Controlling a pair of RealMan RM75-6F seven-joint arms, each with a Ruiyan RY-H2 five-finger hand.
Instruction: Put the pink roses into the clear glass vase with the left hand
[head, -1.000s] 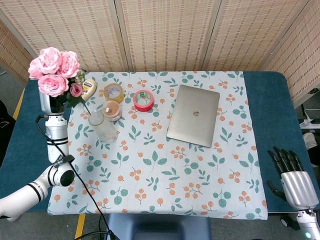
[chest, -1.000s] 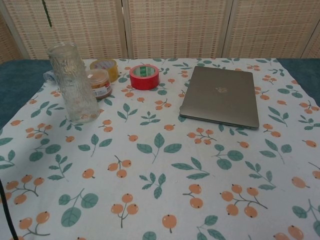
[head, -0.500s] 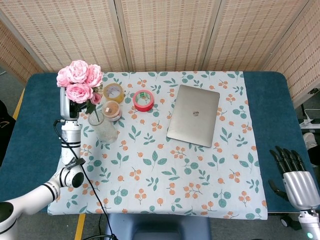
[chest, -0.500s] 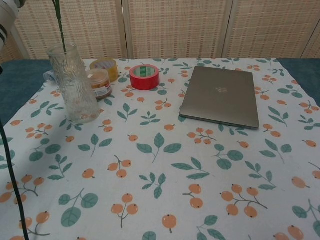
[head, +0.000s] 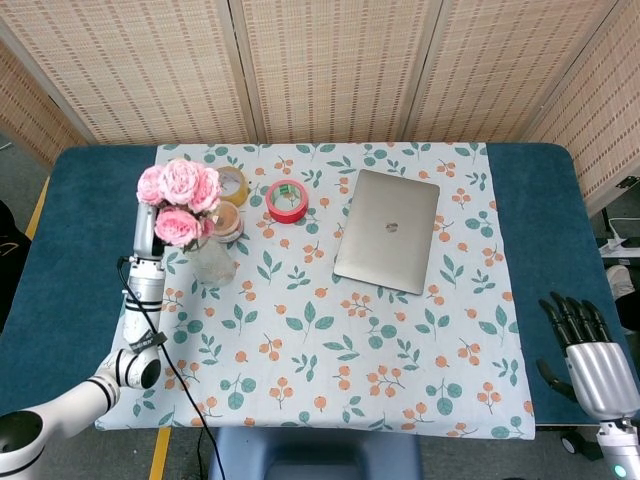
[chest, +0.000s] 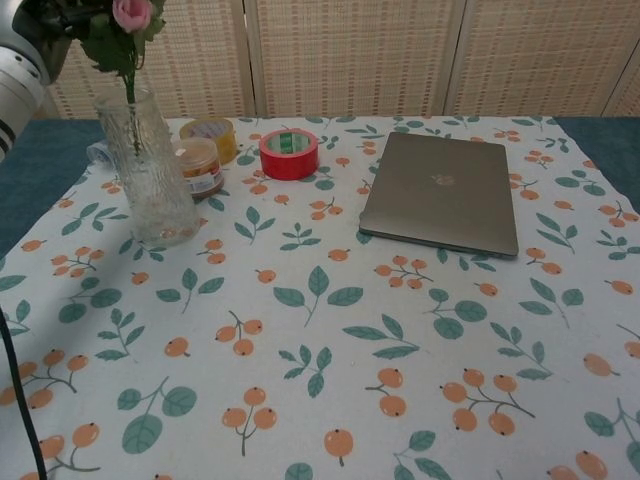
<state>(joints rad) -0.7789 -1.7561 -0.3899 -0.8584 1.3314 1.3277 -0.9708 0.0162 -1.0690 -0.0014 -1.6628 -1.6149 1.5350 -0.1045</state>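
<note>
The pink roses (head: 180, 192) are a bunch with green leaves, held by their stems in my left hand (head: 146, 236), which the blooms largely hide. The bunch hangs directly over the clear glass vase (head: 213, 264), which stands upright on the left side of the floral cloth. In the chest view the green stem (chest: 130, 98) reaches down into the mouth of the vase (chest: 152, 175), and one pink bud (chest: 133, 12) shows at the top edge. My right hand (head: 586, 352) is held in the air off the cloth at the lower right, fingers extended and holding nothing.
A closed silver laptop (head: 388, 230) lies right of centre. Behind the vase sit a red tape roll (head: 287, 200), a yellowish tape roll (head: 230, 183) and a small round jar (head: 224, 220). A black cable (head: 160, 350) trails along my left arm.
My left hand has carried the roses rightward and down, from beyond the cloth's left edge to over the vase. The stem now enters the vase mouth. The right hand has stayed put.
</note>
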